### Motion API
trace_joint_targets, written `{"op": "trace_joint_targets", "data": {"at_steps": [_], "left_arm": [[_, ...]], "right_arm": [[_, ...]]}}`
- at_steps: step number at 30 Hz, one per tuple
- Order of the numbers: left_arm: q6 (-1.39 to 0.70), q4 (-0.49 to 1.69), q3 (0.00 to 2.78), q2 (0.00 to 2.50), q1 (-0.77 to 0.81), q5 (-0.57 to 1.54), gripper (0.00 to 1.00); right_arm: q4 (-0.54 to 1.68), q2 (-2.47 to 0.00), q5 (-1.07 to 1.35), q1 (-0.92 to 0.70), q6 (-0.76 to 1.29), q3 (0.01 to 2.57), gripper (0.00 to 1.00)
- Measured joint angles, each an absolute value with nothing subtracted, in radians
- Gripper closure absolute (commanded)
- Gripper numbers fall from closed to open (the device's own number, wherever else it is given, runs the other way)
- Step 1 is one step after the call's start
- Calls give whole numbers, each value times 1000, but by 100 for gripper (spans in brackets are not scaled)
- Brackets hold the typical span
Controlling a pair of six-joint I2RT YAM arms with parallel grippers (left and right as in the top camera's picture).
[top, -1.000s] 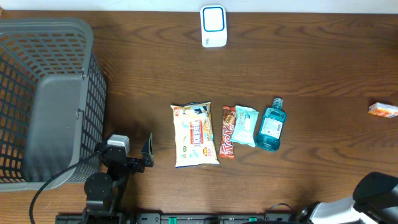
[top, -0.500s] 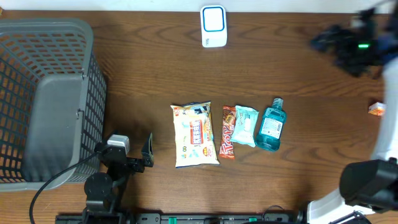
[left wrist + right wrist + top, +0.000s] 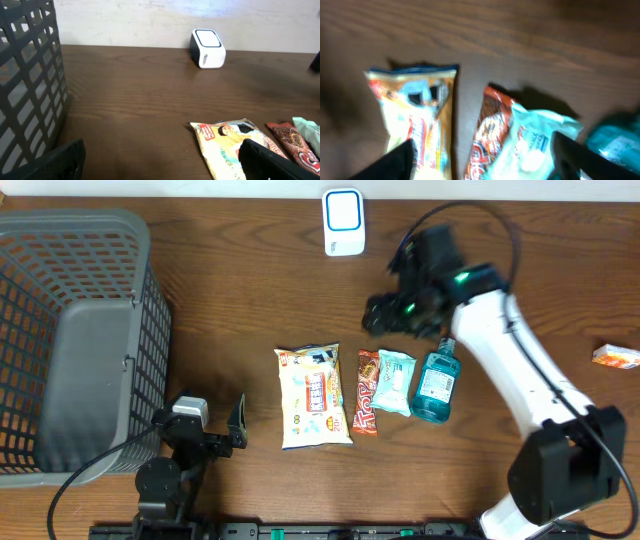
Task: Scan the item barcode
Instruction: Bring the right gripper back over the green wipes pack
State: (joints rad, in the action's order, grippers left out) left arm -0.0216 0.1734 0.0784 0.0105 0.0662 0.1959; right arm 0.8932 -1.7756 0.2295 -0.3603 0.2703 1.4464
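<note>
Operator: Change on the near side?

Observer: None. The left end effector (image 3: 162, 150) sits where it was beside the grey plastic basket (image 3: 75, 220), fingers spread wide, holding nothing.

Operator: And the row of goods?

Observer: Unmoved on the dark wooden surface (image 3: 250, 300): yellow-and-white snack bag (image 3: 314, 397), brown-and-orange chocolate bar (image 3: 367, 392), pale teal soft pack (image 3: 394, 382) and blue mouthwash bottle (image 3: 435, 383), side by side.

Operator: So what moved?

Observer: The right arm. A second ago it was tucked at the near right corner. Now the right end effector (image 3: 482, 147) hangs over the chocolate bar and the teal pack, jaws apart, gripping nothing.

Operator: Meaning?

Observer: Probably a pick of one of those two is beginning; I cannot tell which. The white-and-blue scanner box (image 3: 343, 222) stands at the far edge, well apart, so no barcode has been scanned yet.
</note>
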Motion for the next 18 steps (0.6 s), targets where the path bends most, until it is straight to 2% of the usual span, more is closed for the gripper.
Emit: {"op": "trace_joint_targets", "data": {"at_steps": [8, 11, 18], "left_arm": [[-22, 173, 78, 10, 66, 196, 2], [-22, 173, 78, 10, 66, 196, 2], [-22, 173, 78, 10, 66, 196, 2]], "right_arm": [[867, -1777, -69, -565, 403, 1327, 38], [875, -1778, -183, -624, 429, 1327, 45], [920, -1860, -411, -695, 546, 1326, 51]]}}
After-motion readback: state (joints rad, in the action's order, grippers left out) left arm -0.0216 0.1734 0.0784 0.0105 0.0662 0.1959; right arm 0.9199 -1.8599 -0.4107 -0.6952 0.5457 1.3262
